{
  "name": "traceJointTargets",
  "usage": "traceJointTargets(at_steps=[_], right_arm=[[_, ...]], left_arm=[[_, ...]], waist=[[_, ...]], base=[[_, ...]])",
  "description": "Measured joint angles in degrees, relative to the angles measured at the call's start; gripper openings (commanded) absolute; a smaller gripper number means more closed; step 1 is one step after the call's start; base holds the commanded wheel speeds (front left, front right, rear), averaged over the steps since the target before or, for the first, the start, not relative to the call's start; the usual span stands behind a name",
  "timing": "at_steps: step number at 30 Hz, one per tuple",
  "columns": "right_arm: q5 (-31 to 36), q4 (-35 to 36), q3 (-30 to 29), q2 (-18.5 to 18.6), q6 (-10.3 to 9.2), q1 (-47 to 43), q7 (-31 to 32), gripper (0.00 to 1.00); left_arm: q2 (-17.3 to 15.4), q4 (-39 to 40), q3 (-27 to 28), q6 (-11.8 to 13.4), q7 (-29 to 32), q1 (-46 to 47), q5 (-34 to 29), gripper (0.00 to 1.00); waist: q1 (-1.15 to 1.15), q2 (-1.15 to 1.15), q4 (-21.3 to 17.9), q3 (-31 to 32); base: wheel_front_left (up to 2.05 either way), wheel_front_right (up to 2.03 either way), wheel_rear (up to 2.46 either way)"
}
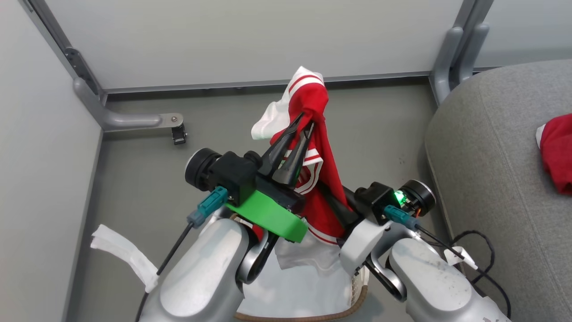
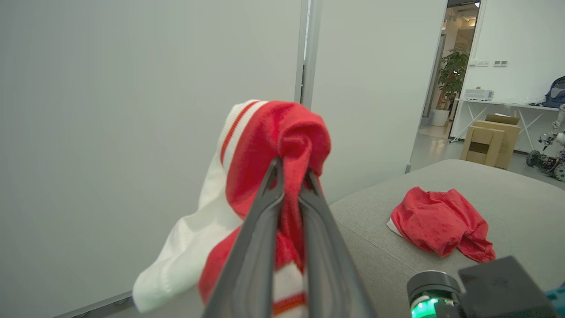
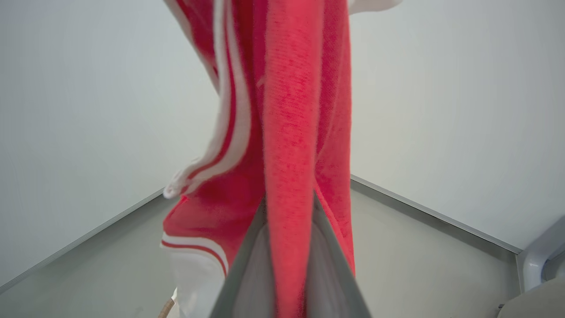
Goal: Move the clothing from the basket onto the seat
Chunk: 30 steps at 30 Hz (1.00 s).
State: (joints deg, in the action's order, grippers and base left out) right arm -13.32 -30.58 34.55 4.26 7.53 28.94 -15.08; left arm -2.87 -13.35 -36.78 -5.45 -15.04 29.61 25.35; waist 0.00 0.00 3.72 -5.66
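Well, the left fingers (image 1: 308,132) are clamped together on the top of a red garment (image 1: 313,96) with white stripes, holding it up above the basket (image 1: 308,316), whose white liner (image 1: 295,290) shows below. The right fingers (image 3: 261,212) are pinched on a fold lower down the same garment, with red cloth running up between them. The garment hangs stretched between the two. Off to the right, a second red garment (image 1: 556,152) lies crumpled on the grey sofa (image 1: 487,156).

Clothing (image 1: 322,197) — soft knit cloth; seat (image 1: 491,179) — matt woven fabric.
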Motion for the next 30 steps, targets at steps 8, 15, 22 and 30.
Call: traceJointTargets(at_steps=[8,15,22,30], right_arm=[[-1.03,5.8,-5.37,-0.08,-0.01,-3.5,0.0,0.0],[-1.74,8.28,-7.32,0.13,-0.01,-4.39,0.0,0.0],[-2.26,9.77,-10.47,0.01,-0.01,-5.18,0.0,0.0],[-2.34,10.45,-14.13,-0.29,-0.01,-6.99,0.0,0.0]], left_arm=[[-0.04,-2.23,3.86,1.99,-0.11,-1.2,-2.41,1.0],[-0.01,-4.0,5.54,1.83,-0.11,-1.44,-4.56,1.0],[-0.01,-4.71,7.3,0.87,-0.12,-1.86,-6.15,1.0],[-0.11,-5.23,8.73,-0.24,-0.11,-3.44,-8.4,1.0]], waist=[[0.0,0.0,-3.08,-0.89],[0.0,0.0,-8.22,-2.38],[0.0,0.0,-15.11,-4.01],[0.0,0.0,-24.28,-5.64]], base=[[0.0,0.0,0.0],[0.0,0.0,0.0],[0.0,0.0,0.0],[0.0,0.0,0.0]])
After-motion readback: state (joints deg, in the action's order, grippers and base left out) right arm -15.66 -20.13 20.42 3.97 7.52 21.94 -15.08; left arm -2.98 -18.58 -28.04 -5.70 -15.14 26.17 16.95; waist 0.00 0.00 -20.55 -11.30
